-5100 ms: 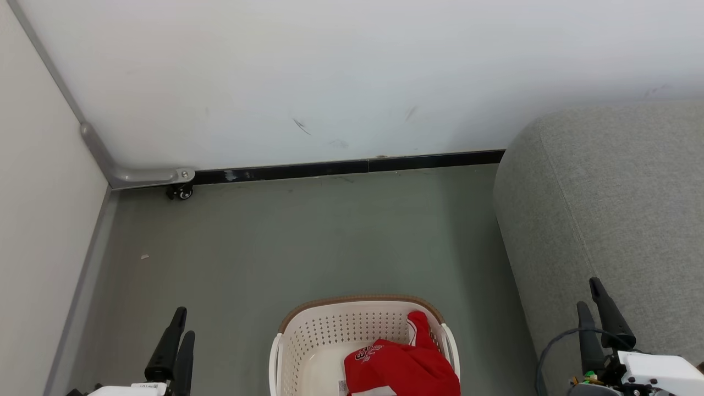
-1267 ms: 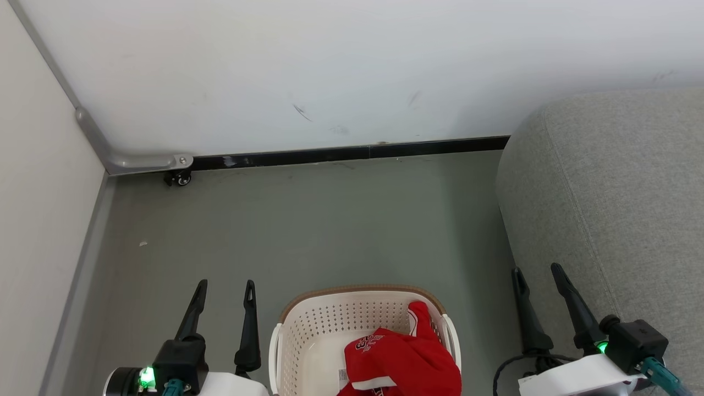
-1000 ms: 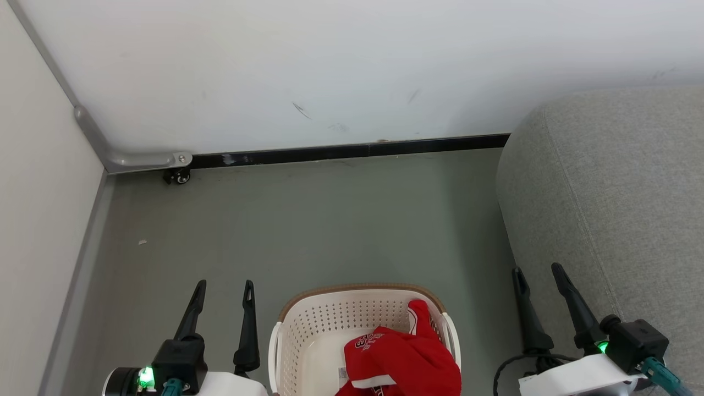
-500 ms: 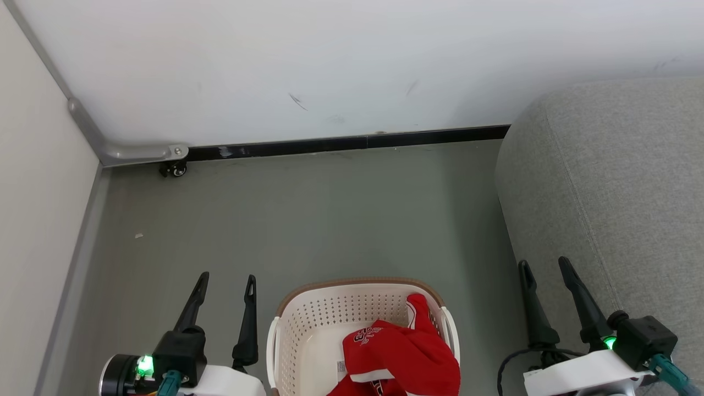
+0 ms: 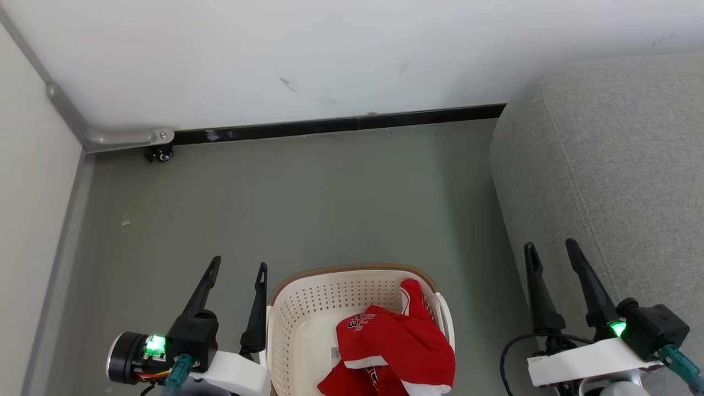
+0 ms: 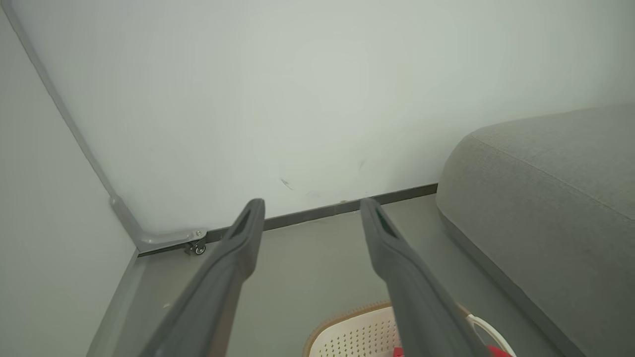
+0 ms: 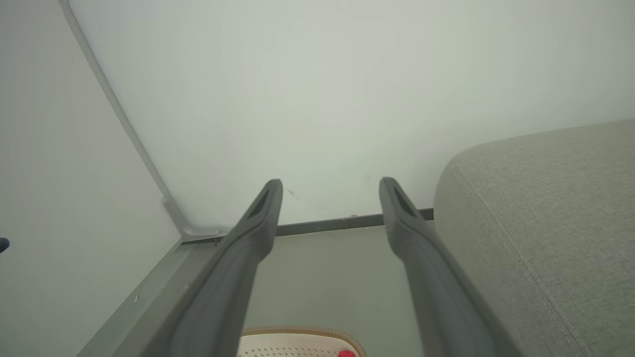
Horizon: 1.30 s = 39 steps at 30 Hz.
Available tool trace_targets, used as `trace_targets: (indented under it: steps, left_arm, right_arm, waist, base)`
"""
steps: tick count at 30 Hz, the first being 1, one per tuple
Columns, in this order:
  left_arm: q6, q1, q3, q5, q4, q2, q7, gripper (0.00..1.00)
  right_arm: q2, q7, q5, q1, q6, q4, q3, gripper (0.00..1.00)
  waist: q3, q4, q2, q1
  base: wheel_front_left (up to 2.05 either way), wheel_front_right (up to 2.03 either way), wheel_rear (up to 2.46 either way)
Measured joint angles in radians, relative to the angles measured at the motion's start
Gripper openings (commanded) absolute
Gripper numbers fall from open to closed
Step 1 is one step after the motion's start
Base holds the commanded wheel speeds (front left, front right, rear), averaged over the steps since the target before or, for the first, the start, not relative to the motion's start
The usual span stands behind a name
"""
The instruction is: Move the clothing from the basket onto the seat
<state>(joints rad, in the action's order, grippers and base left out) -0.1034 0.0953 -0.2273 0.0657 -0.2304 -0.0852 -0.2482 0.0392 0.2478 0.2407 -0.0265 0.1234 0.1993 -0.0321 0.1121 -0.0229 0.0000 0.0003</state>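
The red clothing (image 5: 393,346) with white trim and dark lettering lies heaped in the right half of the cream basket (image 5: 308,308), which stands on the floor at the bottom centre of the head view. The basket's brown rim (image 6: 347,317) and a sliver of red clothing (image 6: 399,352) also peek in at the bottom of the left wrist view. My left gripper (image 5: 237,265) hangs open just left of the basket, holding nothing. My right gripper (image 5: 551,246) is open too, right of the basket, its fingers seen against the grey seat (image 5: 616,165). Both point at the wall.
A white wall with a black skirting strip (image 5: 341,124) closes the far side. A second pale wall (image 5: 27,220) runs down the left, with a grey metal bracket and a small castor (image 5: 157,154) in the corner. Grey-green floor (image 5: 302,209) lies between the basket and the walls.
The head view has tipped down, so the wall, seat and basket sit higher in the picture. Both grippers stay open and have risen slightly in view.
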Motion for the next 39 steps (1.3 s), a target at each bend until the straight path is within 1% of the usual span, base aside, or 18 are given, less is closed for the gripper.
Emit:
trace_targets:
  steps: [14,18,22,29,35,39]
  left_arm:
    - [0.026,0.049,-0.034,-0.028,-0.066,-0.003,0.000,1.00]
    - [0.043,0.059,-0.048,-0.036,-0.089,-0.003,0.000,1.00]
    - [0.044,0.071,-0.059,-0.044,-0.105,-0.003,0.000,1.00]
    - [0.057,0.101,-0.071,-0.051,-0.120,-0.003,0.000,1.00]
    - [0.068,0.123,-0.090,-0.062,-0.136,-0.003,0.000,1.00]
    - [0.070,0.136,-0.107,-0.073,-0.155,-0.003,0.000,1.00]
  right_arm:
    - [0.000,0.000,-0.005,-0.029,0.000,-0.048,0.017,1.00]
    - [0.000,0.000,-0.005,-0.041,0.000,-0.064,0.017,1.00]
    - [0.000,0.000,-0.005,-0.042,0.000,-0.071,0.020,1.00]
    - [0.000,0.000,-0.004,-0.081,0.000,-0.092,0.025,1.00]
    - [0.000,0.000,-0.002,-0.082,0.000,-0.097,0.025,1.00]
    - [0.000,0.000,-0.002,-0.104,0.000,-0.099,0.026,1.00]
  waist:
    - [0.079,-0.041,0.0000,0.0000]
    - [0.104,-0.055,0.0000,0.0000]
    - [0.129,-0.070,0.0000,0.0000]
    - [0.169,-0.095,0.0000,0.0000]
    - [0.202,-0.115,0.0000,-0.0001]
    - [0.224,-0.126,0.0000,-0.0001]
  base:
    - [0.00,0.00,0.00]
    - [0.00,0.00,0.00]
    - [0.00,0.00,0.00]
    - [0.00,0.00,0.00]
    - [0.00,0.00,0.00]
    - [0.00,0.00,0.00]
